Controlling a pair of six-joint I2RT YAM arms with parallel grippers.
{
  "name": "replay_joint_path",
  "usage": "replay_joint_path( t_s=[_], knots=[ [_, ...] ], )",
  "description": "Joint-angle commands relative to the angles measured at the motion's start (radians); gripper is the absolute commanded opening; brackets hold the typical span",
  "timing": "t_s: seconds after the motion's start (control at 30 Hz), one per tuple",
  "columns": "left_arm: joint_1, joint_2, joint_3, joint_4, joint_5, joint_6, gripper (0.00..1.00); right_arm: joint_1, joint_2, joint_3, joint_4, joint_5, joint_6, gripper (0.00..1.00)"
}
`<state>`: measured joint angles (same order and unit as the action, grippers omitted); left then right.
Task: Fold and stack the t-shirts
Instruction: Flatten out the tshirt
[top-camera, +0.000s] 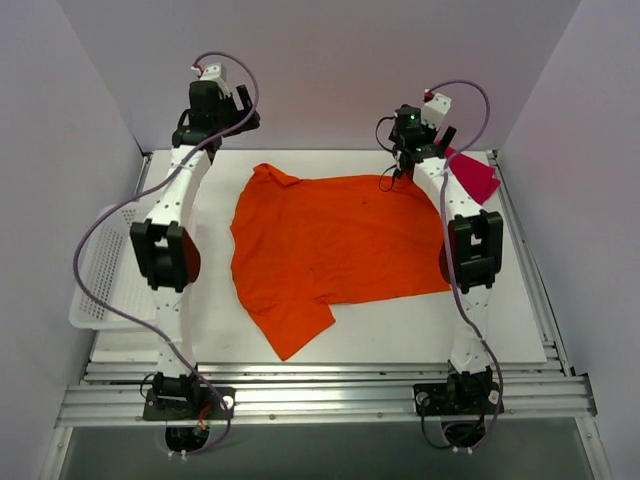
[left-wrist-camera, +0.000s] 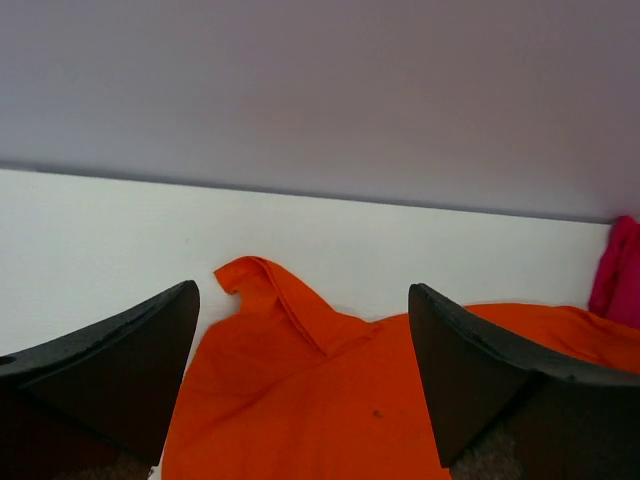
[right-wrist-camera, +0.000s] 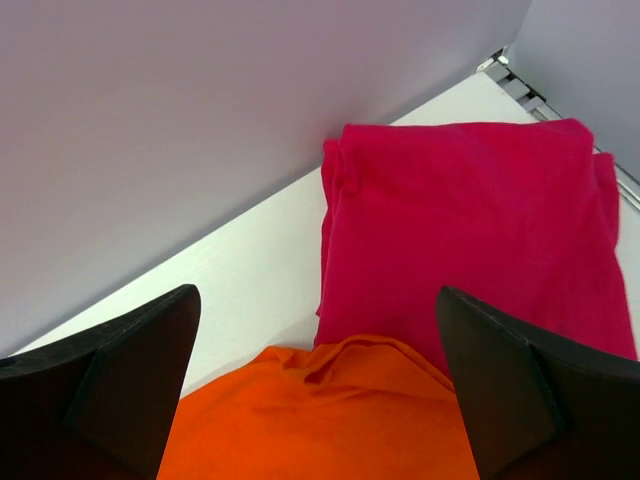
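The orange t-shirt (top-camera: 330, 245) lies spread flat across the middle of the white table (top-camera: 400, 335), one sleeve at the far left and one toward the near edge. The crimson-red t-shirt (top-camera: 473, 177) lies folded in the far right corner. In the right wrist view the orange t-shirt's far corner (right-wrist-camera: 330, 420) laps against the red t-shirt (right-wrist-camera: 470, 240). My left gripper (left-wrist-camera: 303, 292) hangs open above the orange t-shirt's far left sleeve (left-wrist-camera: 270, 290), holding nothing. Above the far right corner of the orange t-shirt my right gripper (right-wrist-camera: 317, 292) also stands open and empty.
A white mesh basket (top-camera: 105, 270) hangs over the table's left edge beside the left arm. Grey walls close in the back and both sides. A metal rail (top-camera: 320, 395) runs along the near edge at the arm bases.
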<state>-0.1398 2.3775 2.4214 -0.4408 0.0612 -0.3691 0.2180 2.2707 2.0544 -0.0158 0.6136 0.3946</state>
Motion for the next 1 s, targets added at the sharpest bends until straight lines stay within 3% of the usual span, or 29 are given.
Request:
replay_joint_path(
  t_s=[0.0, 0.07, 0.17, 0.23, 0.3, 0.4, 0.43, 0.53, 0.7, 0.77, 0.97],
  knots=[
    [-0.056, -0.259, -0.149, 0.061, -0.044, 0.032, 0.94, 0.018, -0.167, -0.115, 0.100, 0.051, -0.007, 1.00],
    [-0.098, -0.357, -0.261, 0.057, -0.076, 0.027, 0.94, 0.020, -0.233, -0.187, 0.125, 0.031, 0.006, 0.99],
    [-0.145, -0.473, -0.552, 0.117, -0.101, -0.027, 0.94, 0.023, -0.289, -0.325, 0.175, -0.026, 0.042, 0.95],
    [-0.187, -0.520, -0.783, 0.224, -0.103, -0.080, 0.94, 0.027, -0.300, -0.390, 0.192, -0.061, 0.058, 0.94],
    [-0.217, -0.549, -0.902, 0.310, -0.109, -0.123, 0.94, 0.034, -0.300, -0.413, 0.185, -0.077, 0.064, 0.88],
    [-0.239, -0.514, -1.035, 0.381, -0.080, -0.180, 0.95, 0.047, -0.292, -0.444, 0.168, -0.077, 0.076, 0.62],
    [-0.251, -0.497, -1.045, 0.382, -0.074, -0.195, 0.96, 0.047, -0.290, -0.447, 0.160, -0.069, 0.084, 0.33],
    [-0.267, -0.445, -1.085, 0.401, -0.040, -0.224, 1.00, 0.026, -0.272, -0.435, 0.102, 0.000, 0.107, 0.00],
    [-0.277, -0.411, -1.145, 0.424, -0.038, -0.240, 1.00, -0.034, -0.238, -0.435, 0.070, -0.009, 0.128, 0.00],
    [-0.276, -0.380, -1.131, 0.369, -0.052, -0.238, 0.93, -0.045, -0.226, -0.433, 0.074, -0.018, 0.136, 0.00],
    [-0.244, -0.397, -1.114, 0.202, -0.236, -0.234, 0.93, -0.066, -0.186, -0.389, 0.059, -0.020, 0.136, 0.00]
  ],
)
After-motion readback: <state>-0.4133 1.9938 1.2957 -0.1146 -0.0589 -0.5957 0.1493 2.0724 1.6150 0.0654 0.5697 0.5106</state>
